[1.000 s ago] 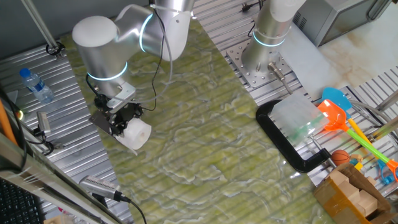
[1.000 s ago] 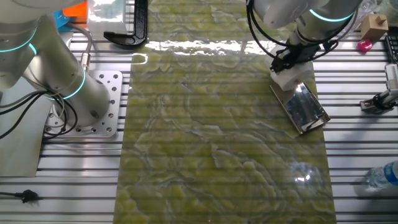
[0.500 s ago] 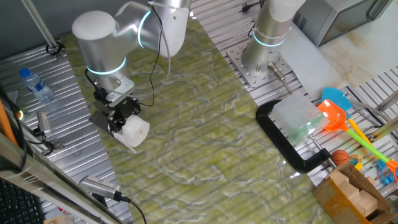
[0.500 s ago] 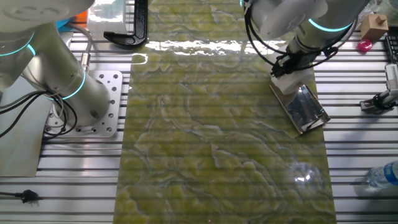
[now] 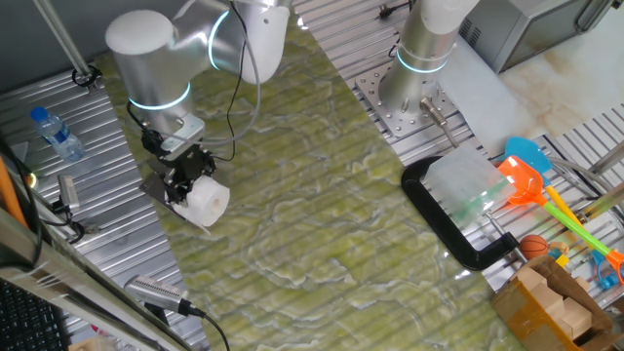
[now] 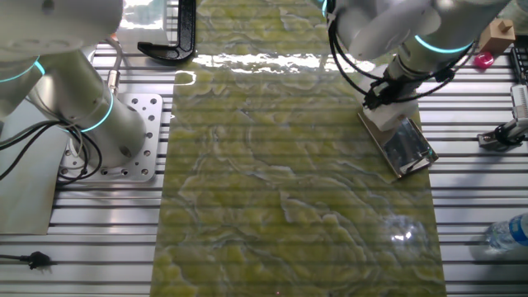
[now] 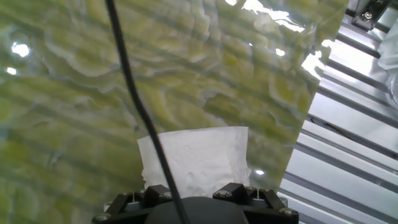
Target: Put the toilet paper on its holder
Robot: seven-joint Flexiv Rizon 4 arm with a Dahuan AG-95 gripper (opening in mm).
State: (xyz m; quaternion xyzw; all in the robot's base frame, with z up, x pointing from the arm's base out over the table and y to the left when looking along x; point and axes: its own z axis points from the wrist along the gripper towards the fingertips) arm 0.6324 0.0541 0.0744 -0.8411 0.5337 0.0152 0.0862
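At the left of one fixed view, the black two-finger gripper [image 5: 185, 178] pinches the white soft paper roll [image 5: 207, 202], low over the shiny silver metal plate holder [image 6: 403, 147]. The thin rod is hidden; a misaligned core hole could push against it.

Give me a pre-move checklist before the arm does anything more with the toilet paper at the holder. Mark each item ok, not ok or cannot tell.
1. Toilet paper held in the gripper: ok, the roll sits at the fingers in all three views.
2. Roll over the holder: ok, it is at the plate's far end.
3. Rod through the core hole: cannot tell, both are hidden.
4. Holder flat on the mat: ok.
5. Black clamp and water bottle away from the roll: ok.
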